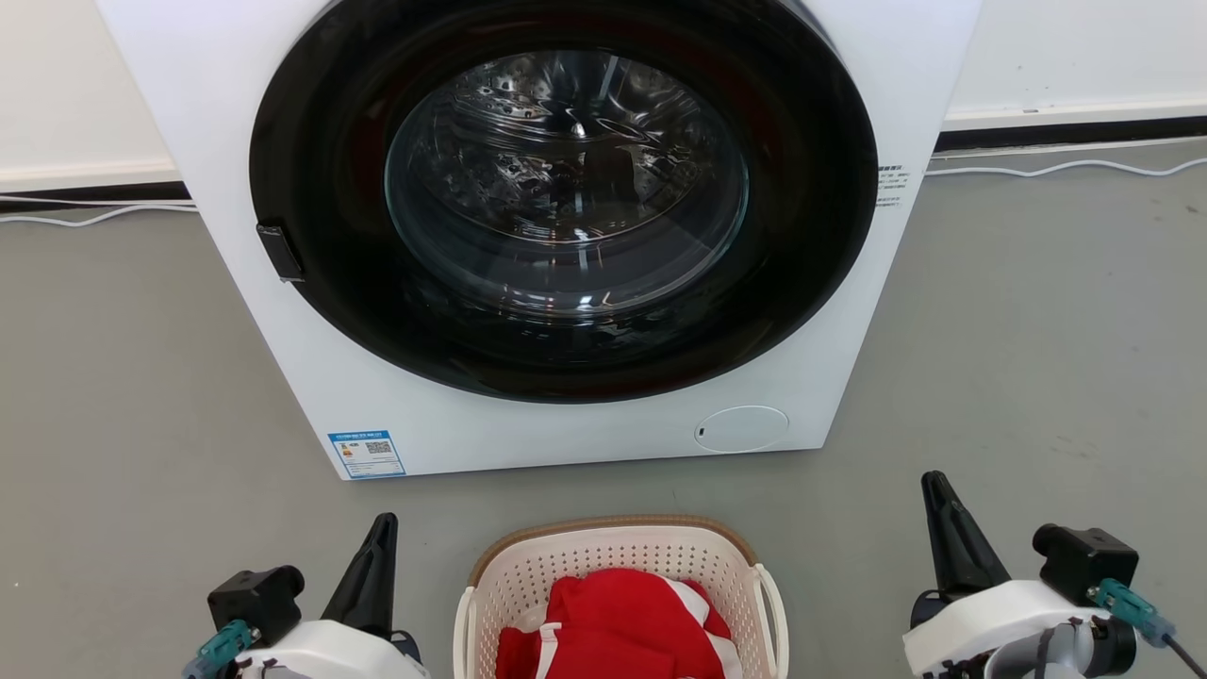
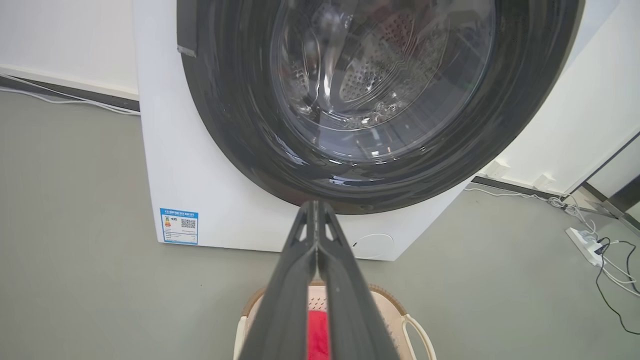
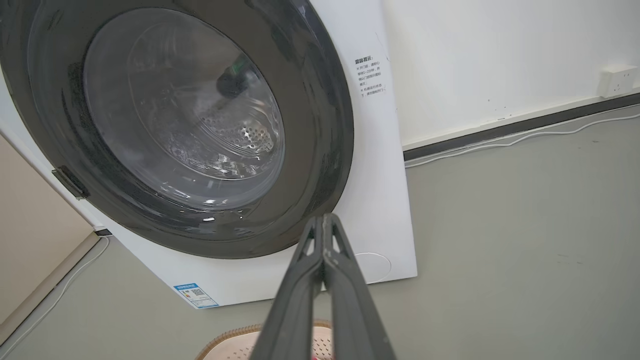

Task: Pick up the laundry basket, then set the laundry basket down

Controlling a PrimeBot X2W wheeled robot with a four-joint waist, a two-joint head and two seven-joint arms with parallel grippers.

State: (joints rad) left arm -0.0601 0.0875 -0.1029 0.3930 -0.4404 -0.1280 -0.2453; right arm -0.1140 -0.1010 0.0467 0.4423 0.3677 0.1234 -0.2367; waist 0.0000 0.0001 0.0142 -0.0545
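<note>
The cream perforated laundry basket (image 1: 528, 575) with a brown rim stands on the floor at the bottom middle of the head view, holding red and white cloth (image 1: 618, 622). Its white loop handle (image 1: 773, 604) shows on the right side. My left gripper (image 1: 382, 523) is shut with nothing in it, left of the basket and apart from it. My right gripper (image 1: 934, 481) is shut and empty, well to the right of the basket. In the left wrist view the shut fingers (image 2: 316, 207) rise above the basket (image 2: 395, 310). The right wrist view shows the shut gripper (image 3: 324, 217) over the basket's rim (image 3: 225, 342).
A white front-loading washer (image 1: 556, 415) with a closed dark round door (image 1: 566, 198) stands just behind the basket. Grey floor (image 1: 1037, 358) spreads to both sides. Cables (image 1: 1066, 168) run along the wall, and a power strip (image 2: 585, 245) lies at the far right of the left wrist view.
</note>
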